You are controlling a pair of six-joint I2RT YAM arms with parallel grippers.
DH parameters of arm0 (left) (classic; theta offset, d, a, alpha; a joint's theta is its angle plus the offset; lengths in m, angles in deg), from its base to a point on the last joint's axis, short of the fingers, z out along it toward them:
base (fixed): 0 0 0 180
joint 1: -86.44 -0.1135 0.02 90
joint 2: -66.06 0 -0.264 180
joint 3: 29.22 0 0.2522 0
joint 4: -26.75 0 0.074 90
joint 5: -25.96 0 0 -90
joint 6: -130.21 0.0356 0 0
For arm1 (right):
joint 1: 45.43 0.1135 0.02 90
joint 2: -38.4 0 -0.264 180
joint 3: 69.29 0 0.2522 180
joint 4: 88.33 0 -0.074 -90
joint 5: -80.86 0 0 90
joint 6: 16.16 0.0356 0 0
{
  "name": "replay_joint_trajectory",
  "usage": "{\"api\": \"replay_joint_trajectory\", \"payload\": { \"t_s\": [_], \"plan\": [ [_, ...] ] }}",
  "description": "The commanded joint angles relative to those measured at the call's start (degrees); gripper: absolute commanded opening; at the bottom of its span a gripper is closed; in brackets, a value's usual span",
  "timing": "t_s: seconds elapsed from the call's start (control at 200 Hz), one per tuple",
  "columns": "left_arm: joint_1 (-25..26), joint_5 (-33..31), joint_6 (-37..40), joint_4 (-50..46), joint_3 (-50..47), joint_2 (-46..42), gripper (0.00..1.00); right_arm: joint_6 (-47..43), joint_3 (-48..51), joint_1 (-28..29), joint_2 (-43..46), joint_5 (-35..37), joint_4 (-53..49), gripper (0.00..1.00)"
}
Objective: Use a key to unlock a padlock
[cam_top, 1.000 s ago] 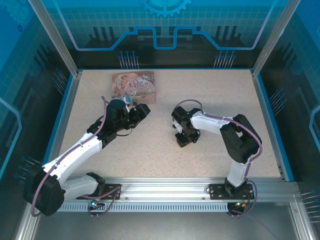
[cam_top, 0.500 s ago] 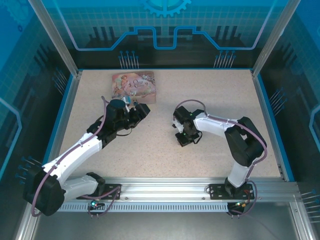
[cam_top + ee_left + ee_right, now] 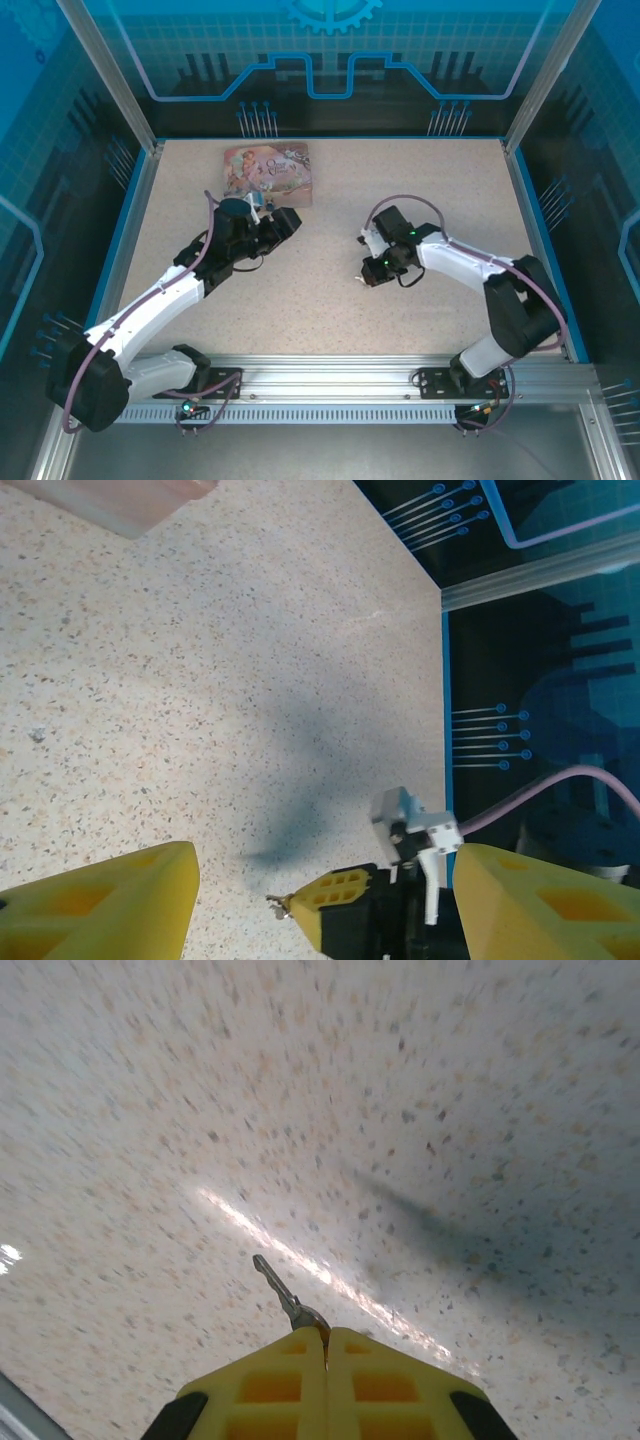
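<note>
My right gripper (image 3: 327,1332) is shut on the head of the key (image 3: 285,1295), a thin metal key whose blade sticks out ahead of the fingertips, above the speckled table. In the top view this gripper (image 3: 370,274) hangs right of the table's middle. The left wrist view has it (image 3: 302,908) low in the frame with the key (image 3: 275,908) at its tip. My left gripper (image 3: 278,220) (image 3: 325,855) points toward it, yellow fingers (image 3: 120,900) wide apart with nothing between them. The small blue camera mount sits at the left gripper's far side; I cannot make out the padlock.
A pink illustrated tin (image 3: 268,171) lies at the back left, just beyond the left gripper, and its edge (image 3: 110,500) shows in the left wrist view. A blue rim (image 3: 530,240) and glass walls bound the table. Bare speckled surface lies between the two grippers.
The right gripper closed on the key and lifted it off the table, while the arm's elbow swung out to the right. The left arm has not moved.
</note>
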Motion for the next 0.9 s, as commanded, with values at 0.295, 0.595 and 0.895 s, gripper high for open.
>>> {"api": "replay_joint_trajectory", "payload": {
  "t_s": [0.295, 0.595, 0.895],
  "plan": [
    [2.76, 13.64, 3.93, 26.40, 1.40, 4.44, 0.66, 25.42, 9.82, -6.31, 19.86, -14.35, 37.21, 0.00],
    [6.98, 14.47, 4.83, 28.73, 6.18, 11.23, 0.63, 31.70, 8.09, -5.58, 21.61, -17.14, 42.21, 0.00],
    [8.13, 14.42, 3.71, 30.36, 7.31, 14.47, 0.57, 32.34, 8.10, -4.66, 22.47, -17.94, 42.50, 0.00]
  ]
}}
